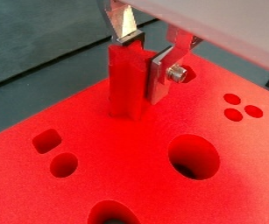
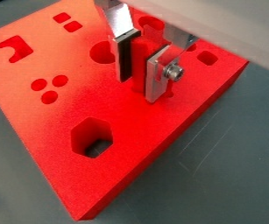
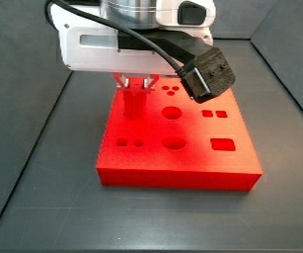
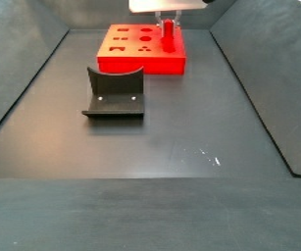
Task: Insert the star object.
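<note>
The star object (image 1: 127, 80) is a slim bright red peg standing upright on the wide red block (image 1: 124, 166). My gripper (image 1: 140, 63) is shut on the peg, silver fingers (image 1: 162, 74) flat against its two sides. The peg's lower end sits at the block's top face; I cannot tell how deep it goes. In a wrist view the peg (image 2: 138, 72) shows between the plates of the gripper (image 2: 140, 66) over the block (image 2: 124, 131). In both side views the peg (image 3: 138, 96) (image 4: 169, 37) stands near a left or right edge of the block under the gripper (image 3: 138, 87) (image 4: 168, 22).
The red block (image 3: 181, 158) (image 4: 120, 61) has several shaped holes: round, square, hexagonal and three-dot. The dark fixture (image 4: 115, 93) stands on the dark floor in front of the block. Dark walls bound the floor on both sides.
</note>
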Available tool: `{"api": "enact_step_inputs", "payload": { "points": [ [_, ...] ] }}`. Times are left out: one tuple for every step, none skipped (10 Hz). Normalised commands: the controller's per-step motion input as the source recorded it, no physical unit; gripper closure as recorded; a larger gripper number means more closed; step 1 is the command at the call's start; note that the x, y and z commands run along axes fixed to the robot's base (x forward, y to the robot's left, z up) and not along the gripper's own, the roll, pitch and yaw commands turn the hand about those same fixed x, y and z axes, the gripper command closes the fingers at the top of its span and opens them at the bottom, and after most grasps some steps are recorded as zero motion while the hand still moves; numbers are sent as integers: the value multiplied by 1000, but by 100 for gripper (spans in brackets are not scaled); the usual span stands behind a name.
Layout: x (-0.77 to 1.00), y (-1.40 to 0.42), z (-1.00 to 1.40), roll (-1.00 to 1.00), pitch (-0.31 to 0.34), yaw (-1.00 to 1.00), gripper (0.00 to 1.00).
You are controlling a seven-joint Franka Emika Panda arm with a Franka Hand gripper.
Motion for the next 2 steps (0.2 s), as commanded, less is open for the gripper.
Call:
{"api": "enact_step_inputs", "payload": {
  "points": [
    [-43, 0, -331, 83, 0, -9, 100],
    [0, 0, 0, 0, 0, 0, 100]
  ]
}}
